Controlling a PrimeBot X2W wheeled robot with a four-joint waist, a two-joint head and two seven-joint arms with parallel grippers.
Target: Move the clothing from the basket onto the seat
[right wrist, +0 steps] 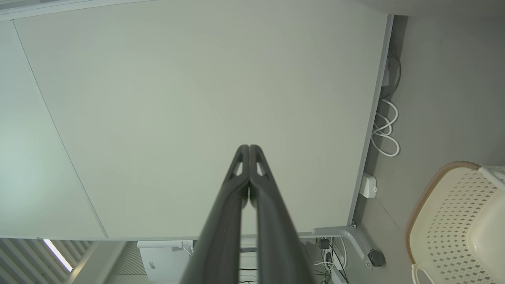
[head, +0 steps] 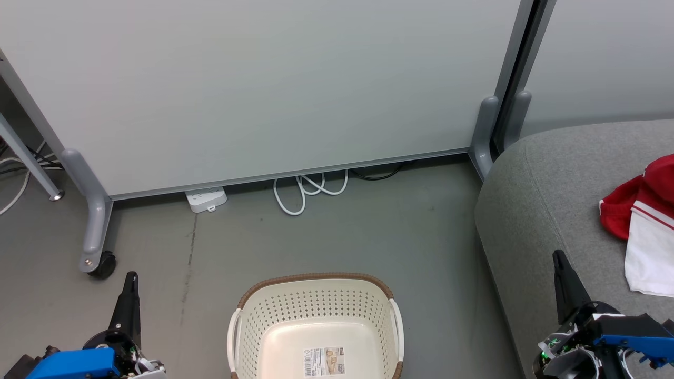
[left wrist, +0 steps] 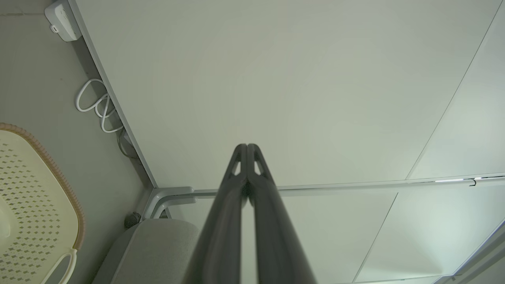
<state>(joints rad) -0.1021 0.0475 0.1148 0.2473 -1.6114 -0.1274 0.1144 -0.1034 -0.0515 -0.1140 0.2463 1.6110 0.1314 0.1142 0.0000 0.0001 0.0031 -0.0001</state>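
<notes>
Head view, labelled basket (head: 316,308), clothing (head: 645,221) on seat (head: 542,200), left fingers (left wrist: 247,150), right fingers (right wrist: 249,150) closed empty.

Grey floor (head: 368,231); pale wheeled partition (head: 263,89); white cable (head: 308,189).

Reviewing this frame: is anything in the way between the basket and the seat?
Nothing visible: bare floor separates the basket from the seat. The red-and-white clothing lies on the seat, beyond the shut right hand; the basket's visible part shows just a label.
</notes>
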